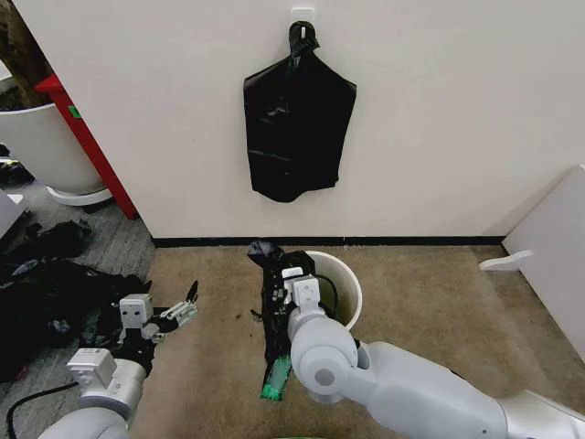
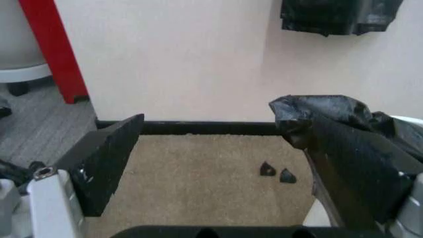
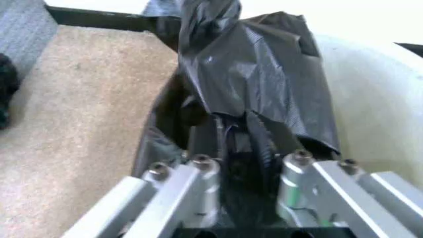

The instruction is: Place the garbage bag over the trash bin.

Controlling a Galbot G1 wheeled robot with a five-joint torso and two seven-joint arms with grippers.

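Observation:
The trash bin (image 1: 345, 280), a small cream-white bucket, stands on the tan carpet close to the wall. The garbage bag (image 1: 271, 315), glossy and wrinkled, hangs over the bin's left rim and down its outer side, with a green strip at its low end. My right gripper (image 1: 298, 291) is shut on the bag at that rim; in the right wrist view its fingers (image 3: 258, 141) pinch the bag (image 3: 264, 74) beside the bin wall (image 3: 373, 99). My left gripper (image 1: 180, 311) hovers open to the left of the bin, holding nothing. In the left wrist view, the bag (image 2: 316, 113) shows past the left gripper (image 2: 231, 168).
A knotted bunch of black bags (image 1: 297, 128) hangs from a wall hook above the bin. At the left are a large white tub (image 1: 41, 146), a red post (image 1: 91, 146) and a heap of black plastic bags. Two black scraps (image 2: 278, 172) lie on the carpet. A white board (image 1: 558, 247) leans at the right.

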